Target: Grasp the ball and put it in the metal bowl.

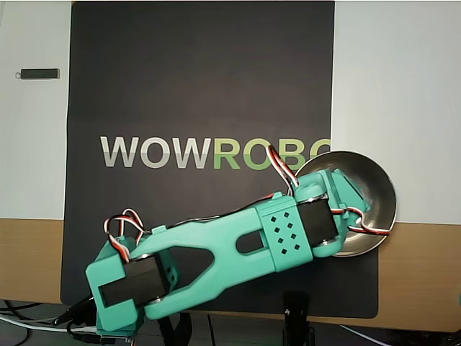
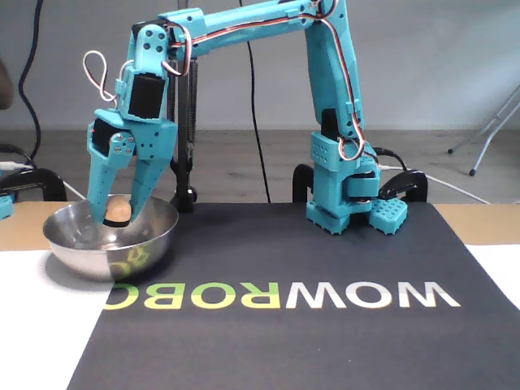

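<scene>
steel bowl: the metal bowl (image 2: 110, 241), lower left of fixed view
gripper (image 2: 116, 216): clamped on the ball (image 2: 118, 210), inside the rim
remaining: release

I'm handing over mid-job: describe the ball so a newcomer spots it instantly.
In the fixed view, find the black WOWROBO mat; at its left edge sits the metal bowl. Just above the bowl's rim, between the teal gripper fingers, is the ball: small, peach-orange, the only round non-metal thing there.
</scene>
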Robot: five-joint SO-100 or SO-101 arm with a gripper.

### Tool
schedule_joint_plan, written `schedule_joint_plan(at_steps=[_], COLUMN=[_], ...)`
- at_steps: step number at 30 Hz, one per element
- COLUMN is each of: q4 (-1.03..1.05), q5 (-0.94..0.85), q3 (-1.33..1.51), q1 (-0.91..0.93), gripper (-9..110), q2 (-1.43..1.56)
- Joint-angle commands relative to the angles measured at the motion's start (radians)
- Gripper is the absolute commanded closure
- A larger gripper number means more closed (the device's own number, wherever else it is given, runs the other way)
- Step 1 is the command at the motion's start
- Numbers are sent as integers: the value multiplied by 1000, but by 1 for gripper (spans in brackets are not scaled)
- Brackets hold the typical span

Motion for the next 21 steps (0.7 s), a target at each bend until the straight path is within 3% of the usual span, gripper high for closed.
schedule_joint_plan(at_steps=[1, 21], q4=[5, 5], q5=[-5, -6], q3=[-25, -25], q1=[-2, -2], gripper=[78, 74], q2=[6, 6])
